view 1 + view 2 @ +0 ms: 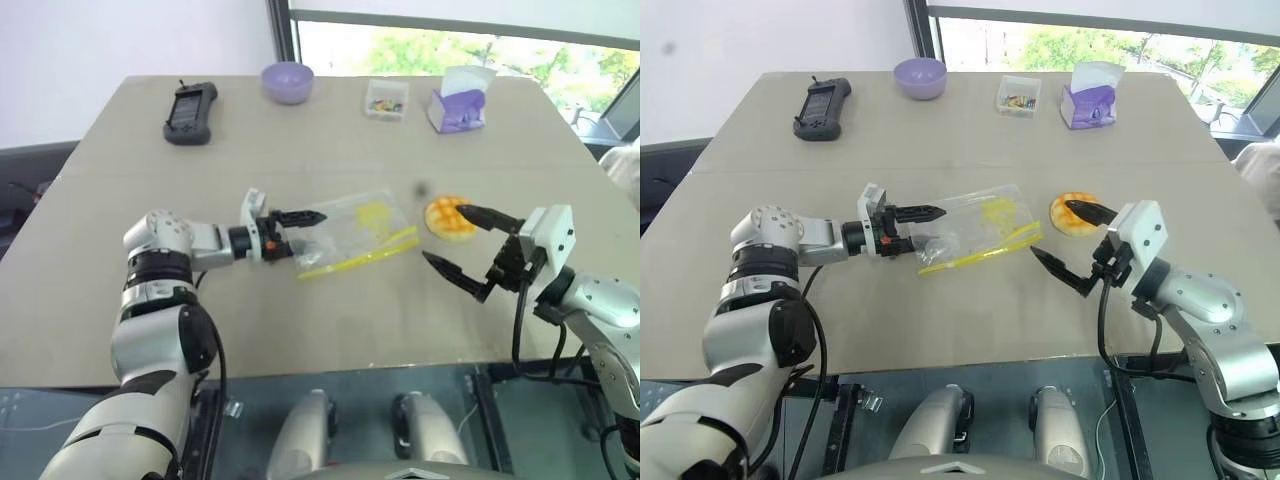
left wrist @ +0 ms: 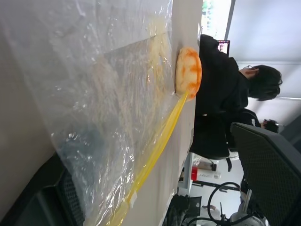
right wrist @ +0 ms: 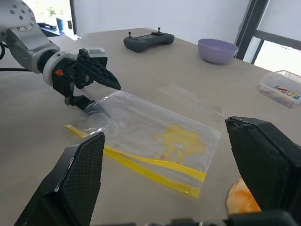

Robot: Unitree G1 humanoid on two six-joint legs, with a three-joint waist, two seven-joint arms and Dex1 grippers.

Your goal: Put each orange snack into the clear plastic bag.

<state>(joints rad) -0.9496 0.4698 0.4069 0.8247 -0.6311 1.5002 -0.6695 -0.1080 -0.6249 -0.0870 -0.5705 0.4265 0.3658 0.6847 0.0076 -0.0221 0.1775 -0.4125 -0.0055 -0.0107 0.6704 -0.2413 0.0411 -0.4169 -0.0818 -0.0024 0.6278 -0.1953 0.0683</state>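
The right claw (image 1: pixel 468 247), lower right of the head view, stands wide open above the counter (image 1: pixel 330 330). Its upper finger reaches over the near edge of the bun (image 1: pixel 450 217); whether it touches cannot be told. The lower finger points toward the yellow-sealed end of the bag (image 1: pixel 352 235).

The bun lies on the counter right of centre, just beside the bag's right corner and outside it.

The left claw (image 1: pixel 300 232), left of centre, points right at the bag's left edge with its jaws parted: one finger is above the plastic, one low at the edge. The bag lies flat at frame centre.

Along the far edge, upper part of the frame: a black controller (image 1: pixel 189 112), a purple bowl (image 1: pixel 287 81), a small clear box (image 1: pixel 386 99) and a tissue pack (image 1: pixel 459 103).
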